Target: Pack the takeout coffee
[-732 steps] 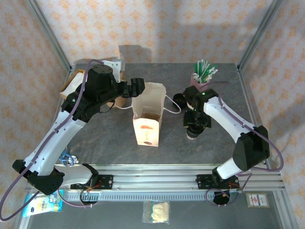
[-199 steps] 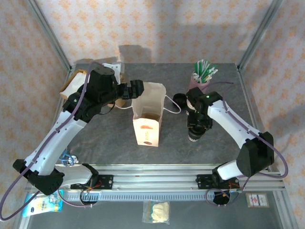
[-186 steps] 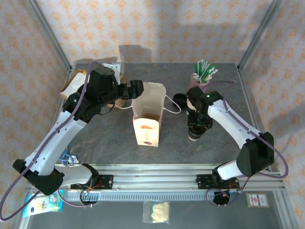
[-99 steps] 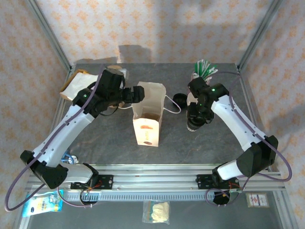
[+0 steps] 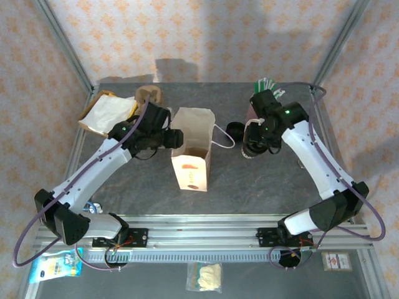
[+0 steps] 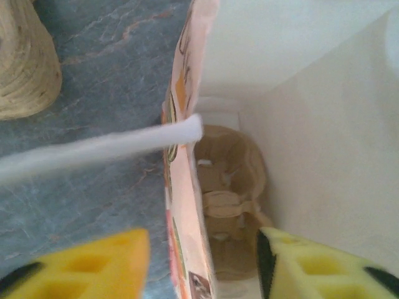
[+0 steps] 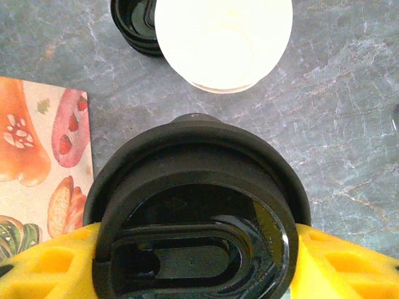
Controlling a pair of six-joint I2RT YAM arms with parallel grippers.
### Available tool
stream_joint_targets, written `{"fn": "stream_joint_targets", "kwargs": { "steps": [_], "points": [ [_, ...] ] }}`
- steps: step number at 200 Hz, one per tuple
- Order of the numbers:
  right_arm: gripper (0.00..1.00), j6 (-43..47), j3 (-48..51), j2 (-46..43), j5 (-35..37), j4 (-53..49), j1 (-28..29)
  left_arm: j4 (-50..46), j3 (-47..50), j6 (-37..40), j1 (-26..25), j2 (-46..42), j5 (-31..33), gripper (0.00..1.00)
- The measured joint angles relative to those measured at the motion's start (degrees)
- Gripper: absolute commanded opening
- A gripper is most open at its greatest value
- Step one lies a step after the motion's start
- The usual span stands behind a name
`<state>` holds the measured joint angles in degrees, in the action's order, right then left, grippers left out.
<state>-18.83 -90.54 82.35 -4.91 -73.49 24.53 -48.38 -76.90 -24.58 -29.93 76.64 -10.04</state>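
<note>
A grey marbled table (image 5: 143,180) stands inside walls (image 5: 187,37) papered with a small orange motif. An aluminium rail (image 5: 206,233) runs along the bottom of the overhead frame, where both arms are bolted down. At upper left lie some flat paper sheets (image 5: 103,112), with a tan moulded cardboard cup holder just right of them. In the middle stands an upright paper bag (image 5: 190,174), its mouth open and a brown cardboard holder (image 6: 227,205) sitting on its floor. The left gripper (image 6: 202,265) straddles the bag's left wall. One yellow finger is outside and one inside, both apart from the paper and gripping nothing, and the bag's white string handle (image 6: 106,149) crosses blurred above them. The left arm (image 5: 93,168) climbs diagonally from the lower left corner, bends near the bag and points its wrist rightward at the rim. Right of the bag, a few loose black lids (image 5: 235,131) rest on the table beside a stack of white cups (image 7: 223,40). A pink cup of green-and-white straws (image 5: 265,87) peeks out behind the right wrist. The takeout coffee (image 7: 193,187) is at right centre, just below those lids and well apart from the bag. The right gripper (image 7: 196,261) has its yellow fingers pressed against both sides under the black lid. I cannot tell whether the cup's base touches the table. The right arm (image 5: 318,168) rises along the right side from the lower right and folds its wrist down and leftward over the cup.
</note>
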Motion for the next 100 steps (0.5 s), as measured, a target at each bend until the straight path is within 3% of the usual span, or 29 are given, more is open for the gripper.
{"fn": "stream_joint_targets", "kwargs": {
  "steps": [22,100],
  "points": [
    [0.59,0.0,-0.44,0.0,-0.09,-0.09,0.0,0.22,0.13,0.37,0.0,-0.11,2.01,0.0],
    [0.59,-0.2,-2.84,0.57,-1.11,-0.28,-0.11,1.7,-5.03,1.07,0.02,-5.7,13.44,0.0]
  ]
}}
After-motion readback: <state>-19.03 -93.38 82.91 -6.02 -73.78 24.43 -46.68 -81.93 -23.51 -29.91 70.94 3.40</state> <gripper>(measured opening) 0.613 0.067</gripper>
